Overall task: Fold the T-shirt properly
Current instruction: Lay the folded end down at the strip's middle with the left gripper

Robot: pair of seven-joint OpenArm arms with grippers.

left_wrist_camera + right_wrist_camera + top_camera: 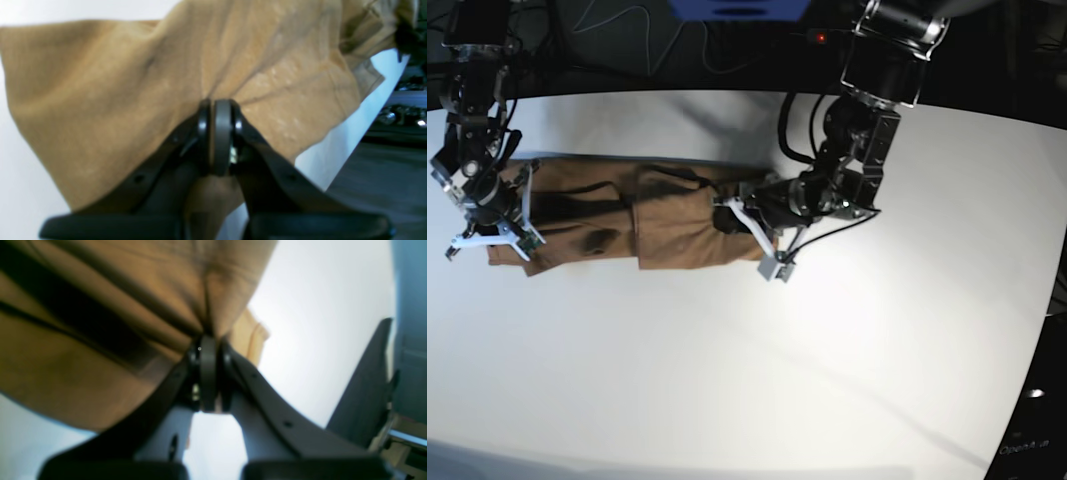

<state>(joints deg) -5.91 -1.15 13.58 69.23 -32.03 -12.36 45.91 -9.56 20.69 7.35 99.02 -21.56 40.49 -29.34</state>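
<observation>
Base view: I see the T-shirt (657, 215) laid out as a long, narrow brown band across the far half of the white bench (827, 350), running left to right, with a darker fold line near its middle and shaded creases toward its left end. My left end effector (727, 215), on the right side of this view, meets the shirt's right end; my right end effector (495, 215), on the left side of this view, sits over the shirt's left end. Black cables (627, 20) trail along the dark area behind the bench.

Left wrist view: the left end effector (217, 106) is closed, its two dark pads pressed together on a pinch of the T-shirt (133, 83). Cloth fans out from the pinch in radiating creases, and a small tail of it hangs below the pads between the arms of the end effector. The bench (333, 150) shows pale beneath the cloth, and its edge runs diagonally at the right.

Right wrist view: the right end effector (208, 343) is likewise closed on a gathered pinch of the T-shirt (100, 340). The cloth spreads up and to the left from the pads in deep folds, one fold in heavy shadow. A lighter hemmed edge of the shirt shows just right of the pads, and the bench (317, 323) lies bright behind it
</observation>
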